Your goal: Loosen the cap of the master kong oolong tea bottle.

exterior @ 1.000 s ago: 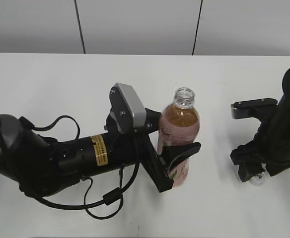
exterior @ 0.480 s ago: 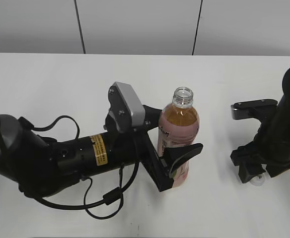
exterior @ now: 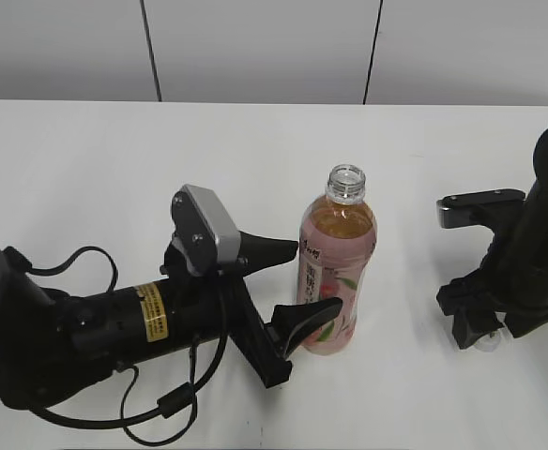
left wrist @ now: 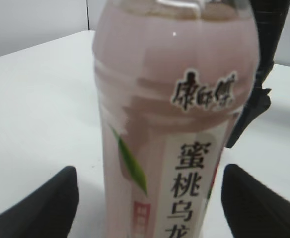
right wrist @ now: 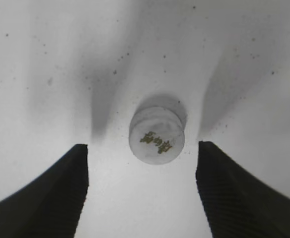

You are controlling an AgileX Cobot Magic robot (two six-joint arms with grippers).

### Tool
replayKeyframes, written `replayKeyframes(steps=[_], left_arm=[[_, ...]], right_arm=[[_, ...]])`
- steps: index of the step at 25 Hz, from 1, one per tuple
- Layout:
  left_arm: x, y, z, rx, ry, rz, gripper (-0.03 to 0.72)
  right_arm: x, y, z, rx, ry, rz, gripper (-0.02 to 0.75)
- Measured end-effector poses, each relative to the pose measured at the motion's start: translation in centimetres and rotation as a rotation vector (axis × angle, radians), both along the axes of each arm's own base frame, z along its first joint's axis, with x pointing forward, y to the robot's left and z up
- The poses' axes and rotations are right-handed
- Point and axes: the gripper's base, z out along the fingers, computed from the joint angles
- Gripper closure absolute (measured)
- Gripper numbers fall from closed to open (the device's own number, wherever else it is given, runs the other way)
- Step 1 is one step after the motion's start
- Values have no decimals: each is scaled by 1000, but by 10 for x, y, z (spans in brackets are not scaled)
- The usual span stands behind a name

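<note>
The master kong oolong tea bottle [exterior: 337,267] stands upright in the middle of the white table, its neck open with no cap on it. It fills the left wrist view [left wrist: 175,124]. My left gripper [exterior: 304,281] is open, its fingers [left wrist: 150,198] apart on either side of the bottle and clear of it. The white cap [right wrist: 157,134] lies on the table with its logo up; it also shows in the exterior view [exterior: 488,341] under the right arm. My right gripper [right wrist: 142,183] is open above the cap, fingers apart on both sides, not touching it.
The white table [exterior: 114,169] reaches back to a grey panelled wall [exterior: 255,47]. The left arm's black cables [exterior: 161,412] loop near the front edge.
My left gripper has opened, let go of the bottle and drawn back to the left. The bottle stays upright. The right arm has barely moved.
</note>
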Motion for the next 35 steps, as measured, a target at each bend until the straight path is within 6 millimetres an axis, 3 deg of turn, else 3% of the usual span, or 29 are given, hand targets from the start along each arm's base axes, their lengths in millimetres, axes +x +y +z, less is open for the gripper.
replayKeyframes(steps=[7,13,23,26,32,35], left_arm=[[-1,10,14,-16,-20,28,157],[-6,18,25,-29,-28,51,157],[-30,47,25,1,40,156,157],[-30,48,32,-17,23,163,157],[-31,48,39,-33,4,163,157],[-31,48,39,-35,2,163,157]], right_arm=[[-1,0,5,3,-8,0,224],[-4,-1,24,16,-43,-2,224],[-17,-7,64,15,-116,22,224],[-21,-18,72,-16,-105,14,224],[-23,-69,77,-76,-42,-140,224],[-31,-79,88,-83,-56,-175,224]])
